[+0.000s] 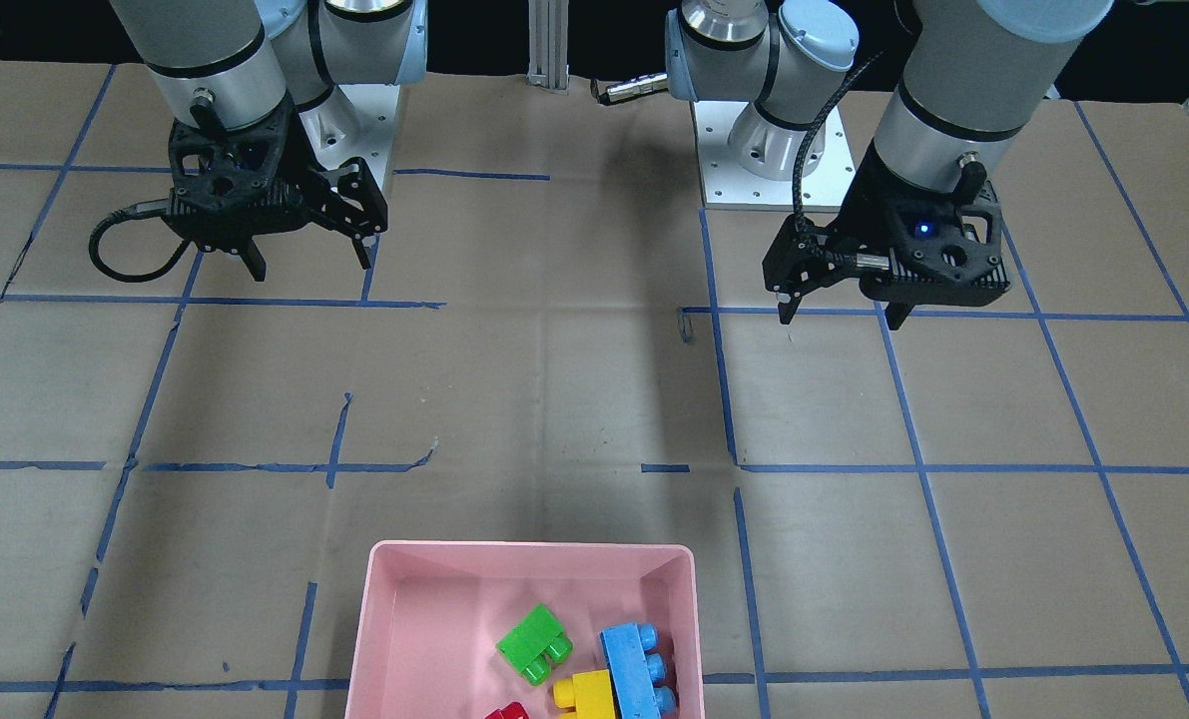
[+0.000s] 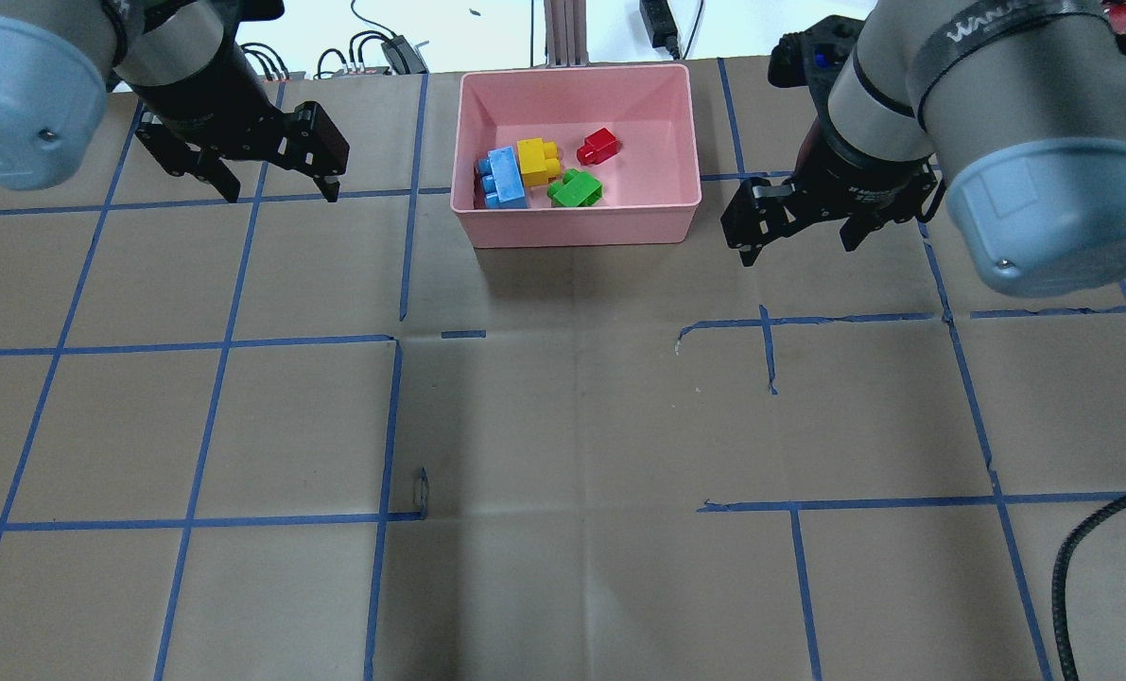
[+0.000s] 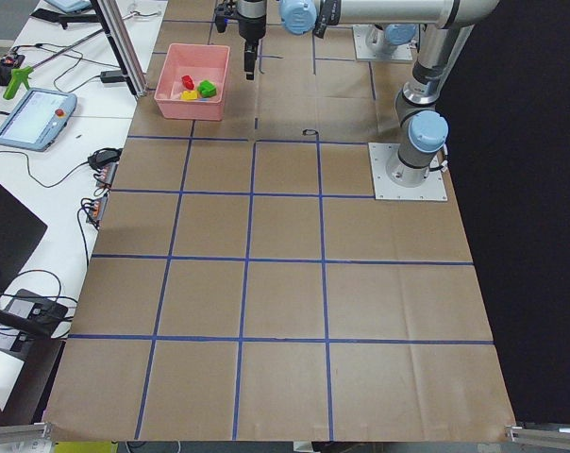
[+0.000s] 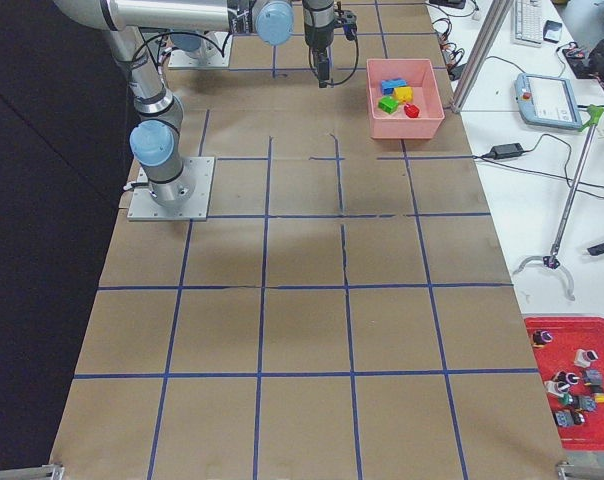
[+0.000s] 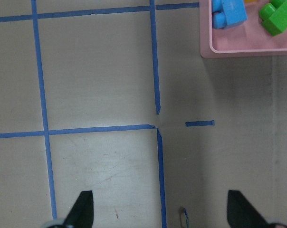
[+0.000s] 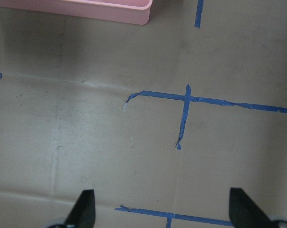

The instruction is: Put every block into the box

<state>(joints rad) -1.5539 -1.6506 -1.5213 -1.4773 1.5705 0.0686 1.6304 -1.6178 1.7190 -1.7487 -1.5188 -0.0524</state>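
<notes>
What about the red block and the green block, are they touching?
Apart. The front-facing view shows bare box floor between the red block and the green block.

White letters beginning "WAN" are seen on a black band point(image 2: 988, 28) wrapped round the right arm point(image 2: 1035, 151), right of the box point(image 2: 581, 227); the remainder cannot be read.
</notes>
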